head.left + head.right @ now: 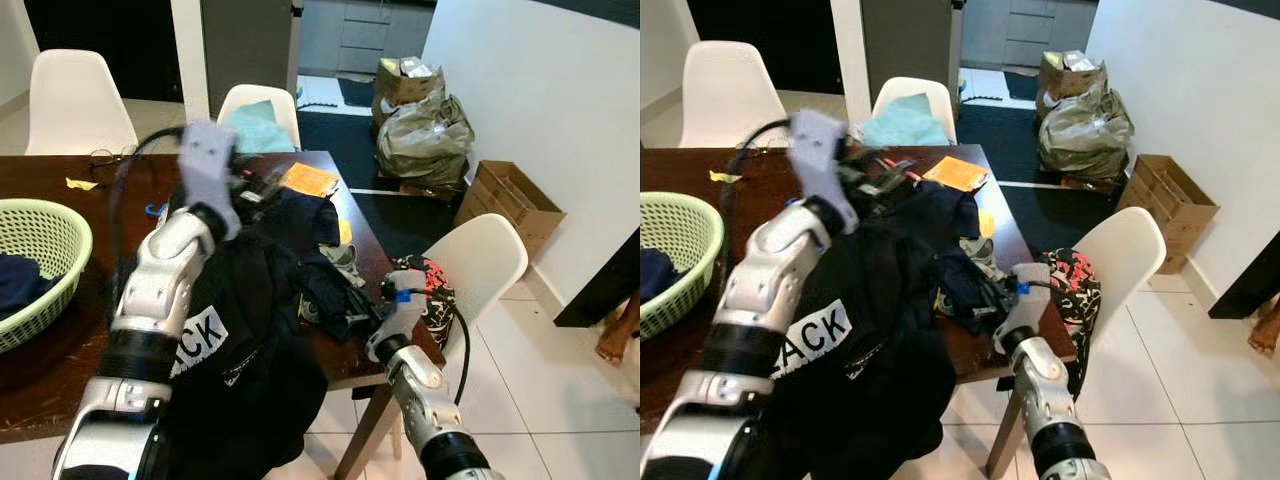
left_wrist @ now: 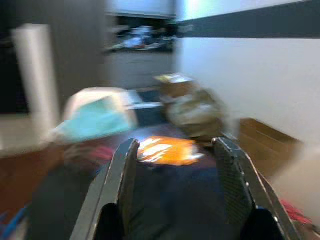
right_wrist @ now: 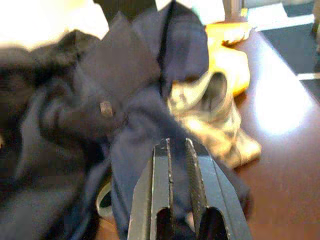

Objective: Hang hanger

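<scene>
Progress: nothing is seen hung yet. No hanger can be made out with certainty among the clothes, and no rail or hook is seen, so most of the task is judged to be left.
Black garment (image 1: 240, 370): lying beneath the left arm at the near left edge of the dark wooden table (image 1: 40, 385), white lettering showing.
Right gripper (image 3: 178, 150): held low at the near right corner of the table, its two fingers drawn nearly together with a thin gap, the tips resting on a navy cloth (image 3: 145, 135). Whether any cloth is pinched cannot be told.
Right arm: bent up from below, wrist beside the white chair (image 1: 480, 262) on the right.
Left gripper (image 2: 180, 165): raised over the middle of the table, fingers spread wide apart, nothing between them.
Left arm: lifted and reaching away from the robot, elbow above the black garment.
Clothes pile (image 1: 310, 235): dark items heaped mid-table, an orange paper (image 1: 308, 179) beyond.
Green basket (image 1: 45, 250): at the left edge of the table.
Bags (image 1: 420, 130): far right, against the wall.
</scene>
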{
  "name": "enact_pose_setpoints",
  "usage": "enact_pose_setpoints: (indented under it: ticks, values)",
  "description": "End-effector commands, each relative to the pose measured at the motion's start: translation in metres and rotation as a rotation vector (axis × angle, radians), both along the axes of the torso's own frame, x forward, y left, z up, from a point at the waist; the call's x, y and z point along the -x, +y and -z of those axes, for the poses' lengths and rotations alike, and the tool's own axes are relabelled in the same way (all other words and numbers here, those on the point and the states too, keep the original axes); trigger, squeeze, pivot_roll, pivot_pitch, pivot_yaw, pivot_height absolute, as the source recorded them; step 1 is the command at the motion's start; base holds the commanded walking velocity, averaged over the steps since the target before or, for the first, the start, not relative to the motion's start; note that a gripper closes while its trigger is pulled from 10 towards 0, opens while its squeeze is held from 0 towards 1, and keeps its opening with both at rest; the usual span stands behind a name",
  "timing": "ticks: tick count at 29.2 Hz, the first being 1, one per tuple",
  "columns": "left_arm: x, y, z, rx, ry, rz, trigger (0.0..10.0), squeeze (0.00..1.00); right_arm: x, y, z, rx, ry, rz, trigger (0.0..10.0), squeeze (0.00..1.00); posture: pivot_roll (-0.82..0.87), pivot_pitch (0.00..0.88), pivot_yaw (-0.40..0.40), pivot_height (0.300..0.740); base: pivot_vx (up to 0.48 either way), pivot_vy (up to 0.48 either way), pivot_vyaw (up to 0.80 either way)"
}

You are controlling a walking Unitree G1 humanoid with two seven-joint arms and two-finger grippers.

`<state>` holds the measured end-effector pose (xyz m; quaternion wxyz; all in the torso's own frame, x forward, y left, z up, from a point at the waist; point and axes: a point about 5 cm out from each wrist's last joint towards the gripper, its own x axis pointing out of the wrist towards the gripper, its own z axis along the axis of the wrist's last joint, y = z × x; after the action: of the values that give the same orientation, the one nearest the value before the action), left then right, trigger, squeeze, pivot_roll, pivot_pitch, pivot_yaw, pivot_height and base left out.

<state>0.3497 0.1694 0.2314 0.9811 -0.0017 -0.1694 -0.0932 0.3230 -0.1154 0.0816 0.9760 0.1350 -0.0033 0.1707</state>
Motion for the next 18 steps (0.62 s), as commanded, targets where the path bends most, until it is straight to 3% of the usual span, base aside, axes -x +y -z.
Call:
enact_pose_setpoints:
  ticks: [1, 6, 18]
  values:
    - [0.01, 0.002, 0.005, 0.004, -0.001, -0.046, 10.0, 0.0, -0.002, -0.002, -0.009, -0.028, -0.053, 0.015, 10.0, 0.0, 0.01, 0.021, -0.094, 0.74, 0.0, 0.0, 0.0]
    - [0.034, -0.003, 0.023, -0.021, 0.056, -0.052, 10.0, 0.0, -0.006, 0.0, -0.02, -0.053, -0.09, -0.002, 10.0, 0.0, 0.02, 0.018, -0.098, 0.74, 0.0, 0.0, 0.0]
    - [0.037, -0.014, 0.03, 0.013, 0.043, -0.081, 10.0, 0.0, -0.007, 0.009, -0.026, -0.07, -0.084, -0.06, 10.0, 0.0, 0.01, 0.014, -0.099, 0.74, 0.0, 0.0, 0.0]
